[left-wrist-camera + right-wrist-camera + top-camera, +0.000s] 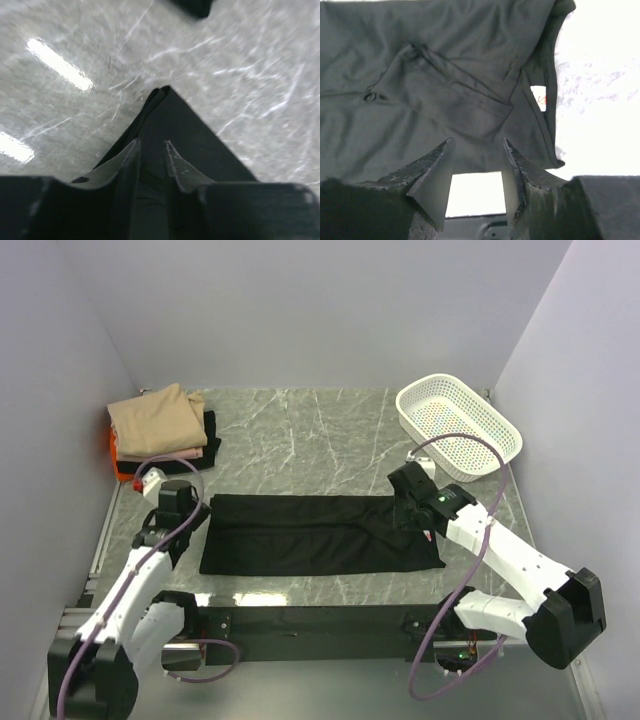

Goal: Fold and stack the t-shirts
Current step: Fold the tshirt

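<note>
Since the black t-shirt (300, 535) lay as a long band, apparently awaiting a cross fold, each end was attended: left gripper (151, 145) narrowly parted, right gripper (478, 145) wider, neither holding cloth.

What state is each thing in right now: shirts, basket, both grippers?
black t-shirt: lying flat, folded into a long strip.
folded t-shirts: stacked at the far left corner, tan one on top.
basket: upright, far right.
left gripper: open, at the shirt's left corner.
right gripper: open, holding nothing, above the collar end.
</note>
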{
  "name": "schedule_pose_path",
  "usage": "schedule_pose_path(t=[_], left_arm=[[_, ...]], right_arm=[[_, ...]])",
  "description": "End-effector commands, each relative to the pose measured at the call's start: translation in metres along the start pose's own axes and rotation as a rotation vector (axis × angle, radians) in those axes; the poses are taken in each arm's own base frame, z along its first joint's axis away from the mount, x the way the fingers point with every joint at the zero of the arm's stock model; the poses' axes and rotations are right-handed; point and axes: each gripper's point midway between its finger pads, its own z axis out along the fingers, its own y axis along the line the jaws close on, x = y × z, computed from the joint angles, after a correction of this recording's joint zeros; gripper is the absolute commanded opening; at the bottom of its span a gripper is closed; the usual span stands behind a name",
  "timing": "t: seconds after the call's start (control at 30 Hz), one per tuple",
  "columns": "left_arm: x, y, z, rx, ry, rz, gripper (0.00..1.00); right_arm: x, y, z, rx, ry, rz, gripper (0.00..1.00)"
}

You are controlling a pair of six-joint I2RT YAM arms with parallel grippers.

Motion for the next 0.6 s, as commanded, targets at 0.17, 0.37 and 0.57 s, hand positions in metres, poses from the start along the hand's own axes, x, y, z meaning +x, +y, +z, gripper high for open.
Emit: schedule_pose_path(t=[0.17,0.37,0.57], left_arm=[[-0.033,-0.027,-0.029,0.109,-0.109,-0.066,0.34],[0.002,-0.06,0.001,0.164,0.005,0.016,0.33],[0.039,-0.1,0.027,0.186,0.076,0.15,0.33]], right_arm=[[-0.03,0.013,-0.011,-0.011,-0.084,-0.004,0.53],[-0.046,0.056,0.019,-0.125,-0.083,-0.034,0.53],[-0.056,0.081,0.053,-0.179,-0.049,-0.024,0.51]])
